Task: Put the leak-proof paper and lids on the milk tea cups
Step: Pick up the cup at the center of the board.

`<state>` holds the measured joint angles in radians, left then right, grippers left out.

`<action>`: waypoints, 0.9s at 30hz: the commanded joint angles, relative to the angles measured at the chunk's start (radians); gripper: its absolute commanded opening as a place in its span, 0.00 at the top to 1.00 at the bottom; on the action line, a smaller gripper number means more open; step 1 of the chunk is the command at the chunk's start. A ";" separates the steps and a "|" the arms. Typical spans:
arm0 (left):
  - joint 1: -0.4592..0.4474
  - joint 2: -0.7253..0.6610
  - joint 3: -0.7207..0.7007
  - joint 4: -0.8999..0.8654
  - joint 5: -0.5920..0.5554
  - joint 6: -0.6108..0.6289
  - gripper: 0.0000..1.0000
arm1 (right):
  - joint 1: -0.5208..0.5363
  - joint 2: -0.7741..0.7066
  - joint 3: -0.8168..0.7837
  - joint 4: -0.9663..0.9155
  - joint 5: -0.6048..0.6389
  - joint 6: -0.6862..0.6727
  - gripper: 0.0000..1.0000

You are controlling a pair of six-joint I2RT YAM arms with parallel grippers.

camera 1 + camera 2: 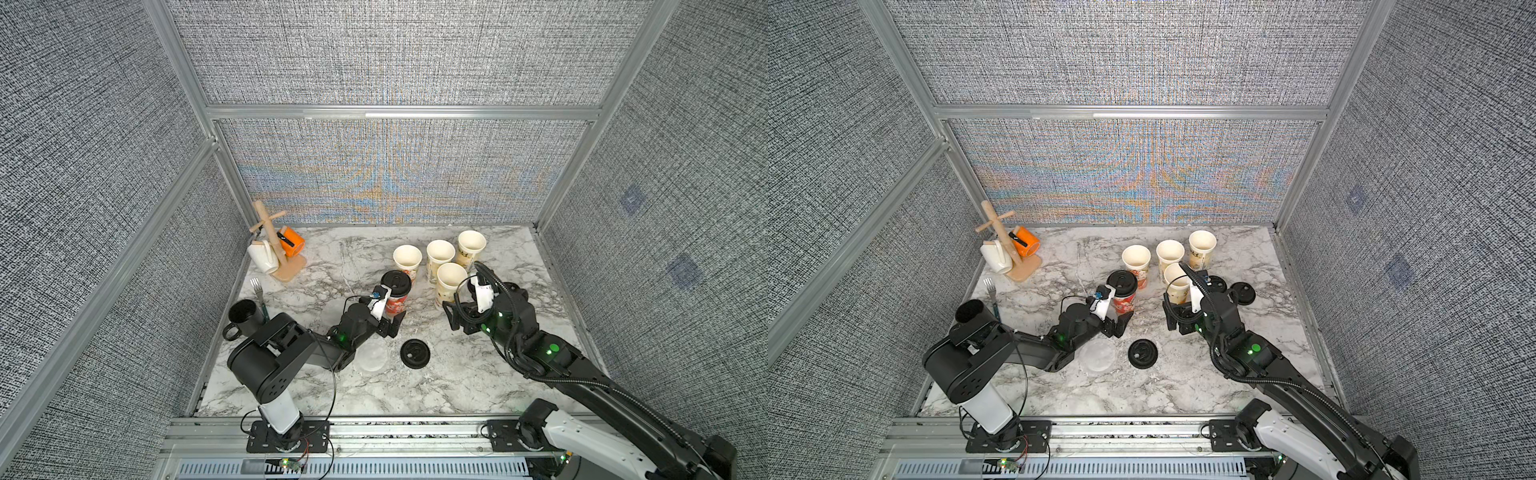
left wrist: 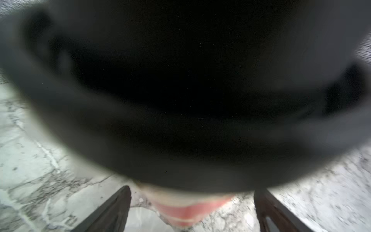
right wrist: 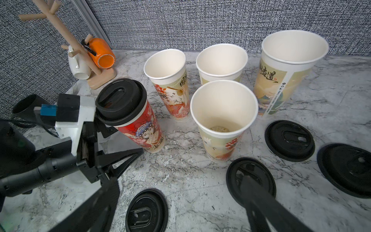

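Filling the left wrist view, the black lid (image 2: 180,100) of the red milk tea cup (image 2: 188,213) is seen, with the left gripper (image 1: 391,326) spread wide on either side of its base. Three loose lids (image 3: 289,140) beside the four open cups (image 3: 223,112) are shown in the right wrist view, with the right gripper (image 3: 177,180) held wide apart, but are hidden behind the right arm (image 1: 528,332) in a top view. The leak-proof paper (image 1: 372,356) is found flat on the marble table (image 1: 457,386) between the left arm (image 1: 320,349) and a fourth lid (image 1: 415,353).

Lid (image 1: 397,281) on cup (image 1: 397,306), film (image 1: 372,356) beside loose lid (image 1: 415,353)
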<state>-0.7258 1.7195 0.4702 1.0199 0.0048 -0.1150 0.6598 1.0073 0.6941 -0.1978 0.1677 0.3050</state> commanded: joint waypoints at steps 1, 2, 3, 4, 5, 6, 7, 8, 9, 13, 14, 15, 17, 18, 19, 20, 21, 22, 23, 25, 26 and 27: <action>-0.003 0.018 0.015 0.106 -0.044 0.005 0.03 | -0.003 -0.003 0.003 -0.009 0.014 0.004 0.03; -0.004 0.024 0.020 0.112 -0.047 0.005 0.03 | -0.002 -0.003 0.004 -0.011 0.015 0.004 0.03; -0.006 0.031 0.026 0.119 -0.050 0.006 0.03 | -0.004 -0.004 0.002 -0.015 0.015 0.003 0.03; -0.006 0.039 0.030 0.128 -0.051 0.008 0.03 | -0.003 -0.003 0.003 -0.017 0.016 0.003 0.03; -0.007 0.047 0.037 0.135 -0.050 0.009 0.03 | -0.004 -0.003 0.004 -0.019 0.017 0.003 0.03; -0.007 0.055 0.042 0.141 -0.047 0.010 0.03 | -0.005 -0.001 0.003 -0.021 0.016 0.004 0.03; -0.008 0.063 0.046 0.149 -0.044 0.010 0.03 | -0.006 -0.001 0.003 -0.025 0.017 0.003 0.03; -0.009 0.070 0.052 0.154 -0.038 0.014 0.03 | -0.006 0.001 0.004 -0.027 0.015 0.002 0.03; -0.009 0.079 0.057 0.158 -0.033 0.017 0.03 | -0.006 0.003 0.004 -0.029 0.015 0.002 0.03; -0.009 0.114 0.072 0.185 -0.018 0.036 0.03 | -0.009 0.006 0.008 -0.037 0.015 0.002 0.03; -0.009 0.124 0.074 0.196 -0.009 0.047 0.03 | -0.008 0.004 0.009 -0.038 0.015 0.003 0.03; -0.009 0.135 0.076 0.214 -0.003 0.063 0.03 | -0.009 0.004 0.008 -0.040 0.015 0.003 0.03; -0.009 0.157 0.076 0.252 0.004 0.080 0.03 | -0.010 0.003 0.008 -0.041 0.017 0.005 0.03; -0.009 0.167 0.077 0.268 0.000 0.084 0.03 | -0.009 0.003 0.008 -0.041 0.016 0.005 0.03; -0.009 0.176 0.077 0.279 -0.007 0.083 0.03 | -0.009 0.002 0.008 -0.043 0.015 0.006 0.03; -0.009 0.181 0.079 0.285 -0.014 0.084 0.03 | -0.009 0.002 0.008 -0.045 0.015 0.006 0.03; -0.009 0.187 0.082 0.287 -0.019 0.083 0.03 | -0.009 0.002 0.008 -0.047 0.016 0.008 0.03; -0.010 0.191 0.083 0.289 -0.023 0.083 0.03 | -0.009 0.001 0.006 -0.048 0.017 0.009 0.03; -0.010 0.193 0.085 0.291 -0.026 0.084 0.03 | -0.010 0.001 0.006 -0.048 0.018 0.008 0.03; -0.010 0.195 0.085 0.294 -0.037 0.085 0.03 | -0.010 -0.004 0.008 -0.053 0.021 0.008 0.03; -0.009 0.195 0.084 0.294 -0.042 0.086 0.03 | -0.009 -0.005 0.006 -0.054 0.023 0.008 0.03; -0.010 0.193 0.083 0.296 -0.049 0.087 0.03 | -0.011 -0.007 0.004 -0.057 0.024 0.008 0.03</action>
<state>-0.7353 1.9129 0.5514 1.2690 -0.0242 -0.0475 0.6498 1.0023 0.6945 -0.2501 0.1776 0.3126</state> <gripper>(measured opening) 0.974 0.966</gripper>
